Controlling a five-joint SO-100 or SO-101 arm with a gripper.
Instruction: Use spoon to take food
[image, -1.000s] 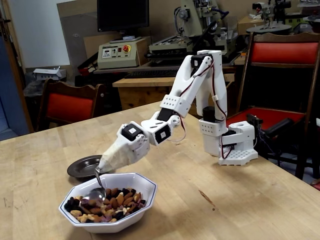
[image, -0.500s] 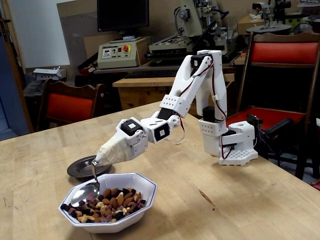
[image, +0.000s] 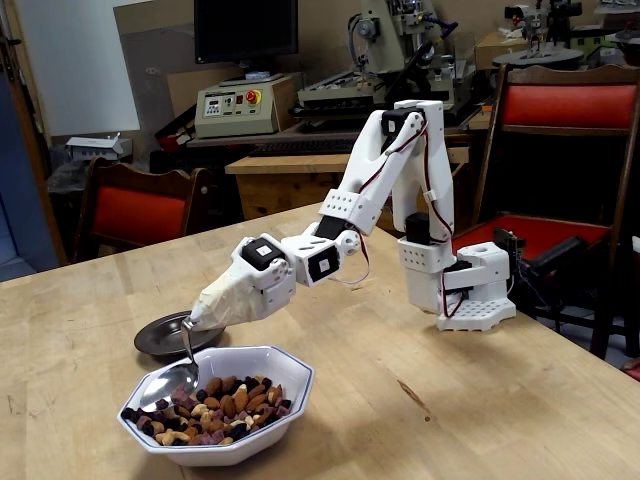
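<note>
The small silver spoon (image: 172, 383) hangs from my gripper (image: 203, 314), whose tip is wrapped in beige tape that holds the spoon's handle. The fingers themselves are hidden under the tape. The spoon's oval bowl sits just inside the left side of the white octagonal bowl (image: 292, 377), at the edge of the food (image: 222, 405), and looks empty. The food is a heap of brown almonds, pale cashews and dark purple pieces filling the white bowl.
A small dark round saucer (image: 158, 337) lies on the wooden table (image: 420, 400) just behind the white bowl, under my gripper. My white base (image: 470, 290) stands at the right. Red chairs and workshop machines stand behind the table.
Over the last second the spoon has come up a little out of the food and shifted slightly left, near the bowl's left side. It has barely moved in the last half second.
</note>
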